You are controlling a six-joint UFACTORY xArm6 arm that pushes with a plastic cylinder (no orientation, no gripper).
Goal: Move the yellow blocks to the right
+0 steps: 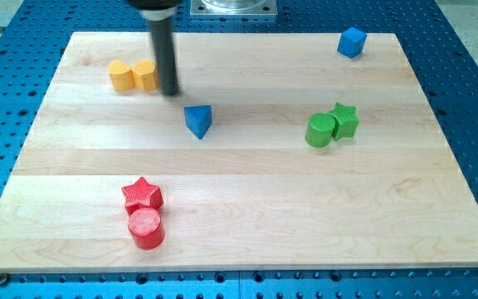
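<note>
1. The two yellow blocks sit touching in the upper left of the wooden board [247,174]: a yellow heart-like block [120,75] on the view's left and a yellow hexagonal block [145,75] on its right; their exact shapes are hard to make out.
2. My tip [170,92] rests on the board just beside the yellow hexagonal block, at its right side. It is a plain dark rod with nothing that opens or closes, so it grips nothing. Whether it actually touches the block cannot be told.
3. The rod's upper end is cut off by the view's top.
4. A blue triangular block [197,120] lies below and to the right of the tip, apart from it.
5. A blue cube [351,41] stands near the board's upper right corner.
6. A green cylinder [319,130] and a green star [344,120] touch each other at the view's right of centre.
7. A red star [142,195] and a red cylinder [146,228] sit together near the bottom left; the cylinder's top shows fine ridges.
8. The board is pale wood with long grain stripes, lying on a blue perforated table [471,108].
9. A grey metal base [232,8] is partly visible at the view's top.
</note>
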